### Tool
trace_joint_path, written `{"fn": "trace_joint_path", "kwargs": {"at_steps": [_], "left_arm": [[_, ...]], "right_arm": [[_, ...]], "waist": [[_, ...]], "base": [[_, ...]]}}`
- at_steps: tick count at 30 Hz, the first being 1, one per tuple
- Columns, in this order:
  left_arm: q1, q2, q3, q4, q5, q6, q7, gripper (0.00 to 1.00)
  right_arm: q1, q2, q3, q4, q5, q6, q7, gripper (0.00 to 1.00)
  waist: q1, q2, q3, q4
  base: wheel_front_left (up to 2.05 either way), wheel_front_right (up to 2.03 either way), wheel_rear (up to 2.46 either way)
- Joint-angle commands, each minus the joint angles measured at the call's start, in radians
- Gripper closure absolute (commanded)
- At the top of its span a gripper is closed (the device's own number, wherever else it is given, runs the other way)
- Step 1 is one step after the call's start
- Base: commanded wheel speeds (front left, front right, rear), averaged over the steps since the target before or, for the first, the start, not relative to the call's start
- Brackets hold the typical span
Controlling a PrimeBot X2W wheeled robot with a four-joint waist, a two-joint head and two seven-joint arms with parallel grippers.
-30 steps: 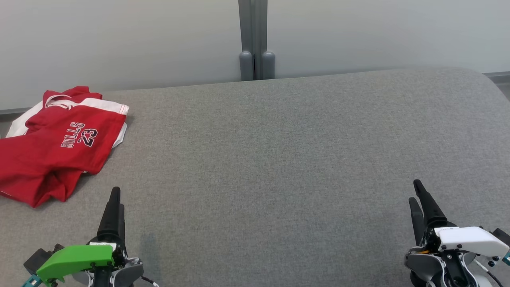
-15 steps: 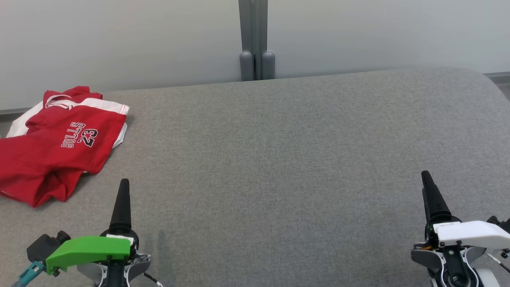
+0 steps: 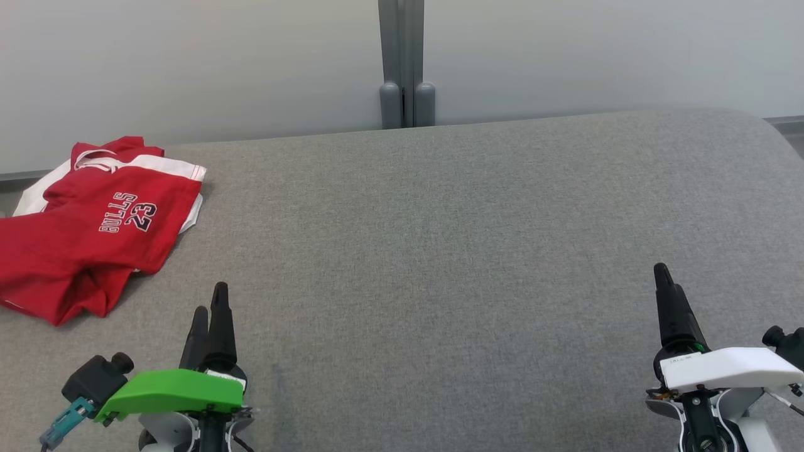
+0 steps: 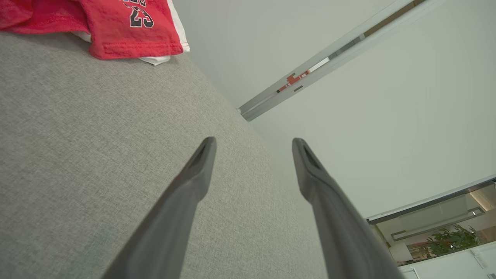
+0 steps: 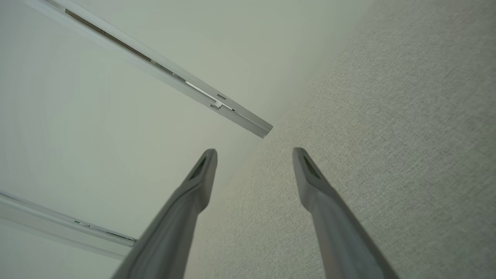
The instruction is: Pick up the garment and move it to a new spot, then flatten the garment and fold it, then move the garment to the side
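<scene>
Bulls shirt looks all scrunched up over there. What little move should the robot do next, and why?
Probably reach the left pincer forward and leftward to the red Bulls 23 T-shirt. It lies rumpled at the far left of the grey fabric surface, untouched; the left pincer is open, empty and nearer than the right pincer.

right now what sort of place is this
Likely an office or lab: a grey fabric-covered table, pale wall panels joined by a metal post, and a potted plant beyond glass in the left wrist view.

garment (image 3: pixel 88 232), "BULLS 23" print
</scene>
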Motion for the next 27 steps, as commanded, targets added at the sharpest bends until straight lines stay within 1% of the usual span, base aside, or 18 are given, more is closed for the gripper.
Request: {"fn": "trace_joint_path", "kwargs": {"at_steps": [1, 9, 22, 27], "left_arm": [[0.001, 0.007, -0.007, -0.016, 0.048, 0.006, -0.011, 0.0], [0.004, 0.008, -0.032, -0.015, 0.195, 0.027, -0.036, 0.0], [0.006, 0.009, -0.071, 0.001, 0.368, 0.045, -0.073, 0.0], [0.008, 0.009, -0.085, 0.012, 0.414, 0.053, -0.086, 0.0]], "right_arm": [[0.004, -0.003, 0.002, -0.023, -0.047, 0.002, -0.012, 0.0], [0.013, -0.001, 0.016, -0.047, -0.198, 0.003, -0.034, 0.0], [0.03, 0.001, 0.028, -0.057, -0.379, 0.003, -0.067, 0.0], [0.033, 0.002, 0.034, -0.054, -0.441, 0.003, -0.078, 0.0]], "waist": [[0.0, -0.0001, 0.0, 0.001], [0.0, -0.0001, 0.001, 0.002], [0.0, -0.0001, -0.001, 0.003], [0.0, -0.0001, -0.001, 0.004]], "base": [[0.0, 0.0, 0.0], [0.0, 0.0, 0.0], [0.0, 0.0, 0.0], [0.0, 0.0, 0.0]]}}
